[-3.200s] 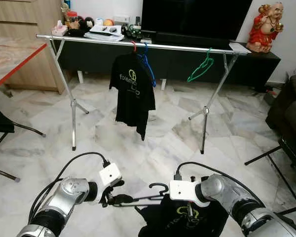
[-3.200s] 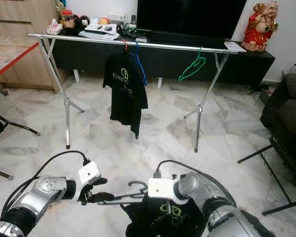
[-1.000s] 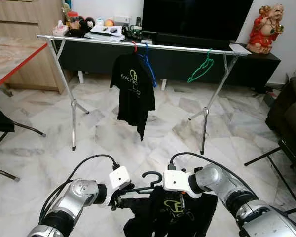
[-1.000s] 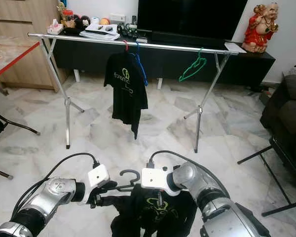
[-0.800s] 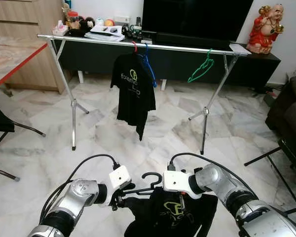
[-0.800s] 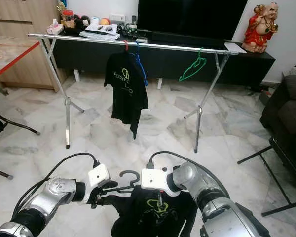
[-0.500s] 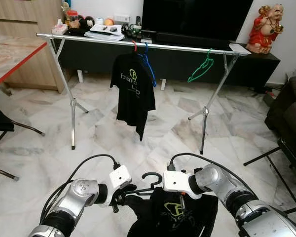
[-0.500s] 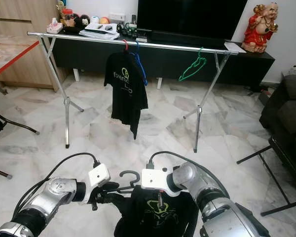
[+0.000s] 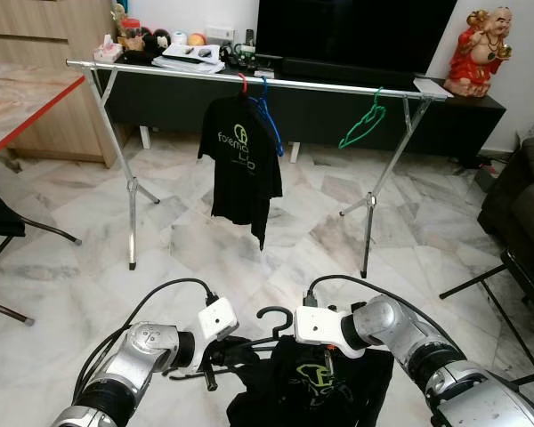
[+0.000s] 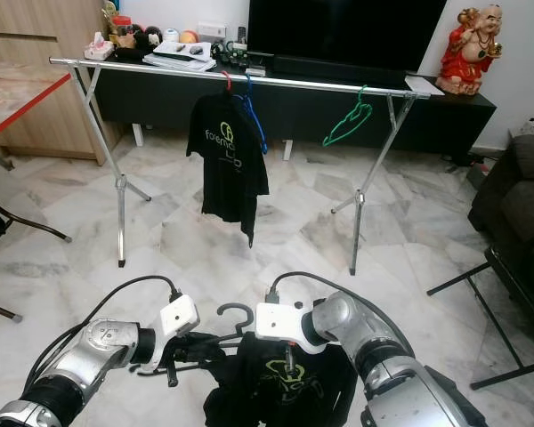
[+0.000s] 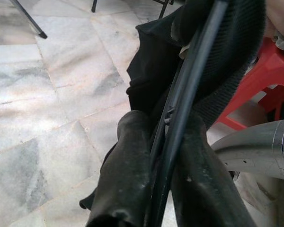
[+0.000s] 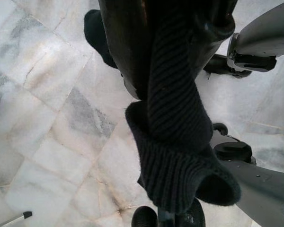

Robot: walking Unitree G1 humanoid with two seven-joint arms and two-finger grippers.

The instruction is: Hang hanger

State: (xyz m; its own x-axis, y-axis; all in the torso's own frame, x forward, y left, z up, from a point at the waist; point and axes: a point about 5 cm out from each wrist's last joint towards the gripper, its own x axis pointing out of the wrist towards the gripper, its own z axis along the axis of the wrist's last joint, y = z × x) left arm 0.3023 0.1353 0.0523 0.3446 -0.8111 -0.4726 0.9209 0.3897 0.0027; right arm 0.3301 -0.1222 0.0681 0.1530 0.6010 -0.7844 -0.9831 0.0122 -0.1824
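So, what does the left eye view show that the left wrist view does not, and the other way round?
The left eye view alone shows the clothes rail, with a hung black shirt, a blue hanger and a green hanger, and the right pincer. The left wrist view alone shows the left pincer's fingers closed on the black hanger's bar, and a red stool. Both share the held black shirt and marble floor.

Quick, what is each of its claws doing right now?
Left gripper: shut on the black hanger.
Right gripper: shut on the black shirt's collar.
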